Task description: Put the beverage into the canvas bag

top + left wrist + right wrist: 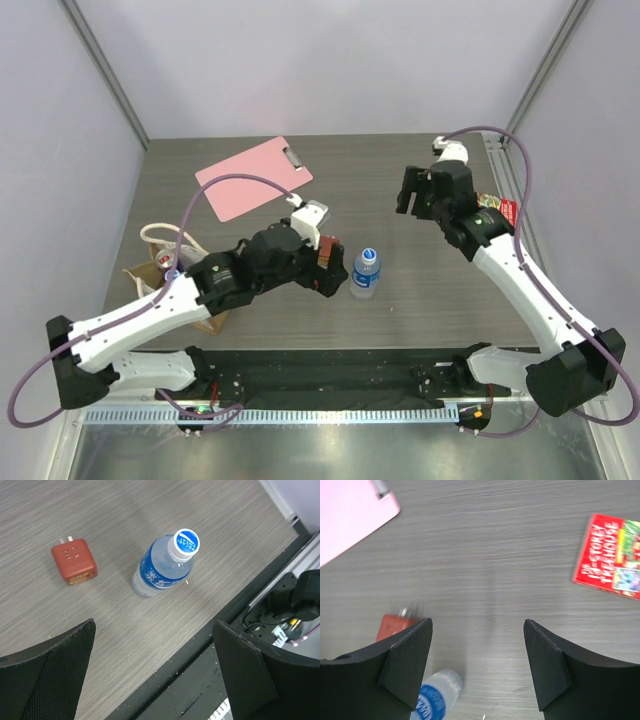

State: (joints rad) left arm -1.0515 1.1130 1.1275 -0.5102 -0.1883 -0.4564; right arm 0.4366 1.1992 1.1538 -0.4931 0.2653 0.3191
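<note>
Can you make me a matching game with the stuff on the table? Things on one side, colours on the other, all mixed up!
Things:
1 bottle
2 clipboard
3 bag
4 book

Colours:
A pink
B tan
C red
D clear with blue

Pairs: 1-D, 2-A, 3-B, 4-C

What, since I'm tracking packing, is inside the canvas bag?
The left arm hides most of the canvas bag, so its contents cannot be told. The bottle stands outside, on the table.
</note>
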